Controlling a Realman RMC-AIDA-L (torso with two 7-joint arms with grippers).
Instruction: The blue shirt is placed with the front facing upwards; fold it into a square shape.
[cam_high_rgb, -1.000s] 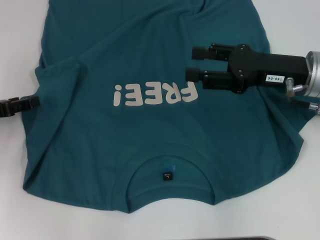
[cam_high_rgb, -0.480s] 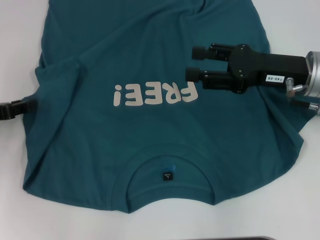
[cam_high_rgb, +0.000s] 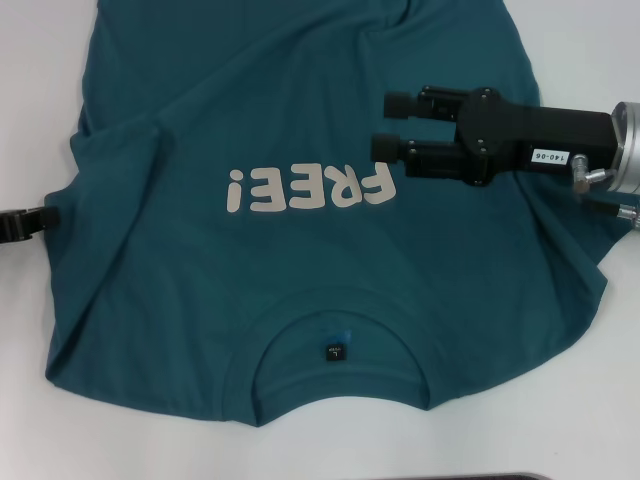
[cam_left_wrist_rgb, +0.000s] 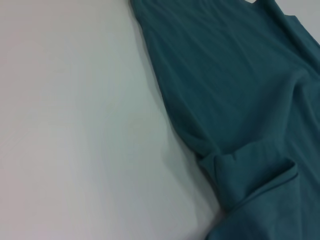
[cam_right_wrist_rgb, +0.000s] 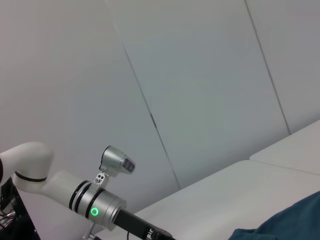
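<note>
The blue shirt (cam_high_rgb: 300, 260) lies spread front-up on the white table (cam_high_rgb: 40, 90), its cream "FREE!" lettering (cam_high_rgb: 310, 188) showing and its round neck with a small black label (cam_high_rgb: 334, 351) towards me. My right gripper (cam_high_rgb: 392, 126) hovers over the shirt's right chest, pointing left. It is open and holds nothing. My left gripper (cam_high_rgb: 25, 222) sits at the far left of the head view, at the shirt's left sleeve edge. The left wrist view shows the shirt's side (cam_left_wrist_rgb: 235, 100) and a folded sleeve hem (cam_left_wrist_rgb: 250, 172).
White table (cam_left_wrist_rgb: 75, 125) borders the shirt on all sides. A dark strip (cam_high_rgb: 470, 477) runs along the near table edge. In the right wrist view a pale wall (cam_right_wrist_rgb: 200, 75), my left arm (cam_right_wrist_rgb: 95, 210) and a corner of the shirt (cam_right_wrist_rgb: 287, 225) appear.
My left gripper has drawn back to the left, to the sleeve edge. The right arm and the shirt have not moved.
</note>
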